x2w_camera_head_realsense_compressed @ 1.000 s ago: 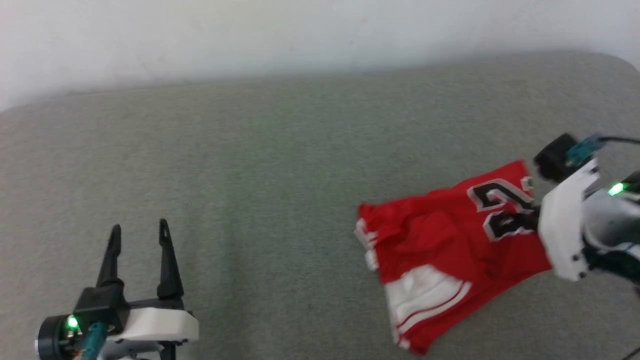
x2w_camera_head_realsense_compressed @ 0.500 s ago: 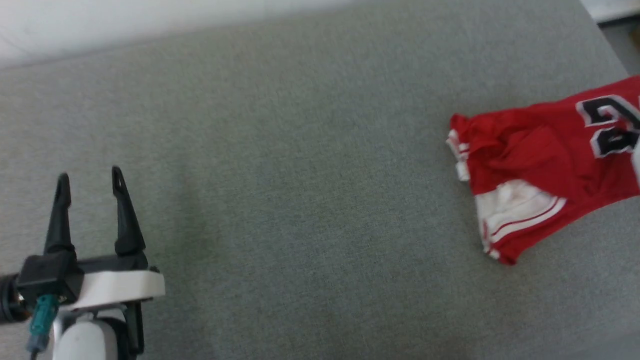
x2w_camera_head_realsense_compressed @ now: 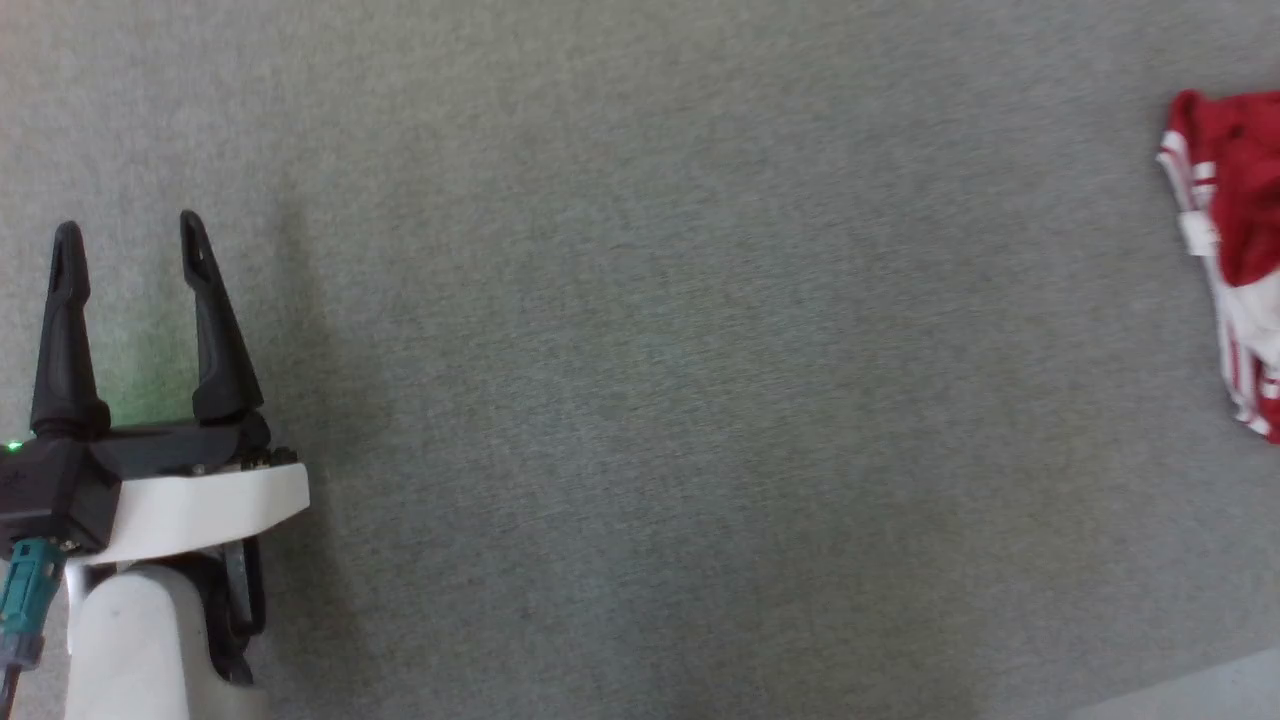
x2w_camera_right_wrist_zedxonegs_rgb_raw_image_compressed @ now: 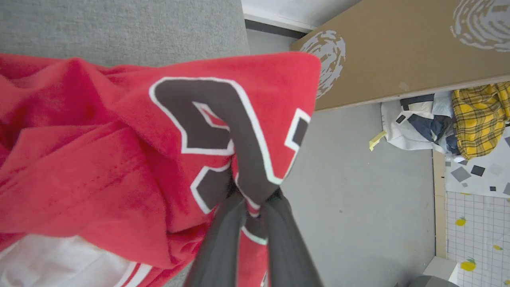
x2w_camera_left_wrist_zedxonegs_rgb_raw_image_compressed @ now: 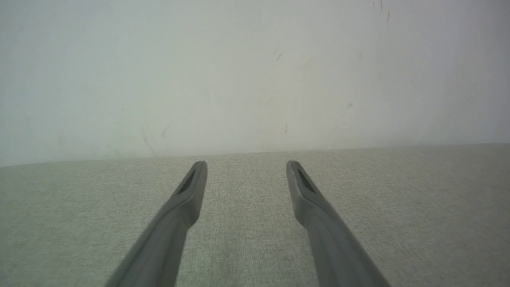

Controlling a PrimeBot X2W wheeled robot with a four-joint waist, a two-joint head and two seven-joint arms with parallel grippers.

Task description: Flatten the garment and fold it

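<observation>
The garment is a crumpled red jersey with black, white-outlined lettering. In the right wrist view my right gripper is shut on the cloth at the lettering, and the fabric drapes over the edge of the grey surface. The head view catches just the garment at its right edge, red with a white striped sleeve. My left gripper stands open at the lower left of the head view, far from the jersey. Its two fingers hover above bare grey cloth with nothing between them.
The grey surface ends at a pale wall ahead of the left gripper. Past the surface's edge by the jersey lie a brown board, a grey floor, a heap of clothes and a patterned mat.
The head camera has swung left and down, so the jersey slid to the right edge of the view and the right arm left it. The left gripper stays open.
</observation>
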